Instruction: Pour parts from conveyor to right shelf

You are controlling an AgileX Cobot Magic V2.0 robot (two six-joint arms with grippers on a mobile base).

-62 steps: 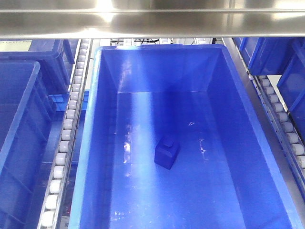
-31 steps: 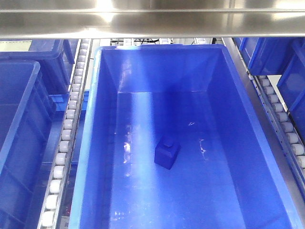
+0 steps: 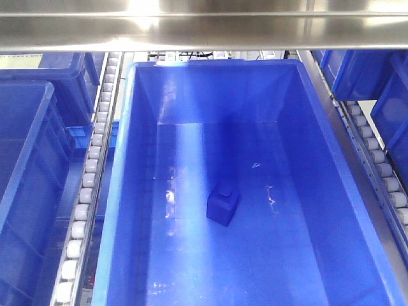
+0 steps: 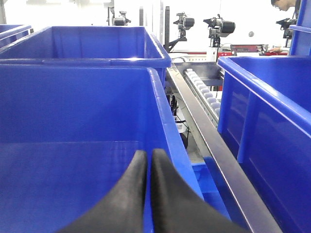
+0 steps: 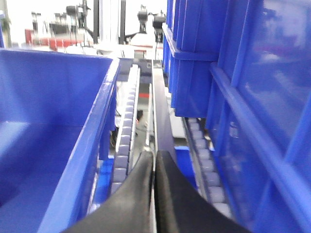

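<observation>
At the far left of the front-facing view, a blue crate (image 3: 25, 178) shows only its right wall and parts of its back wall and floor. Just beside it runs a roller track (image 3: 89, 191) of pale grey rollers, slanting up toward a steel beam (image 3: 204, 25) that spans the top of the frame.

The large blue bin (image 3: 121, 191) fills the middle. Its walls are glossy and slope inward to a scuffed floor with pale scratches. On that floor, slightly below centre, lies a single part (image 3: 223, 204): a small dark blue block, boxy, with a short raised stub on its upper face. It sits turned at an angle to the bin walls, well apart from all of them, and casts a short shadow toward its lower right.

To the right of the bin a second roller track (image 3: 379, 166) runs along more blue crates (image 3: 357, 73).

In the left wrist view, the left gripper (image 4: 147, 158) has its black fingers pressed together, tips touching, hovering over the interior of a blue bin (image 4: 160, 97). In the right wrist view, the right gripper (image 5: 154, 158) is likewise pressed together, poised above a roller lane (image 5: 127, 136) between a bin wall (image 5: 92, 145) and stacked crates (image 5: 233, 73).
</observation>
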